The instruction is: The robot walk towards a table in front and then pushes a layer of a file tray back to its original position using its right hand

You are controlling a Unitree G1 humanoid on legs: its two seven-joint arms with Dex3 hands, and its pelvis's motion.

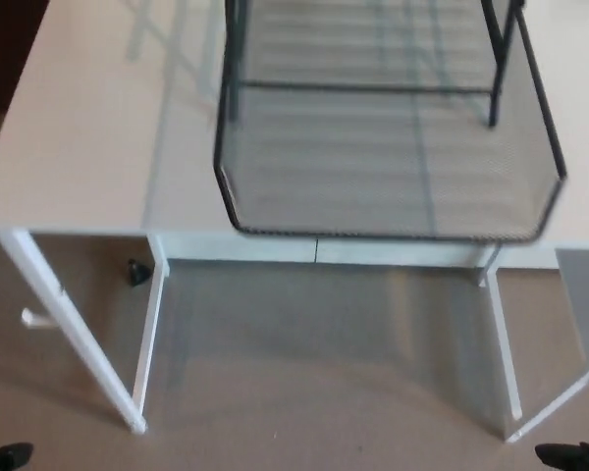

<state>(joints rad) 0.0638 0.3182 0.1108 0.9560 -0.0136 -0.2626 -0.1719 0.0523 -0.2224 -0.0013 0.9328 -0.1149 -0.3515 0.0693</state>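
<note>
A black mesh file tray layer (388,167) lies on the white table (79,147), pulled out toward me. Its front rim reaches the table's front edge or slightly past it. Behind it the black posts of the tray frame (234,59) rise out of the top of the picture. Only a small black part of my left hand (5,456) shows at the bottom left corner. A similar sliver of my right hand (569,456) shows at the bottom right. Both are in front of the table, not yet touching the tray.
White table legs (74,339) stand at the left and more at the right (501,334), on grey carpet. A small black object (137,272) lies on the floor by the left legs. A white panel (584,304) stands at the right edge.
</note>
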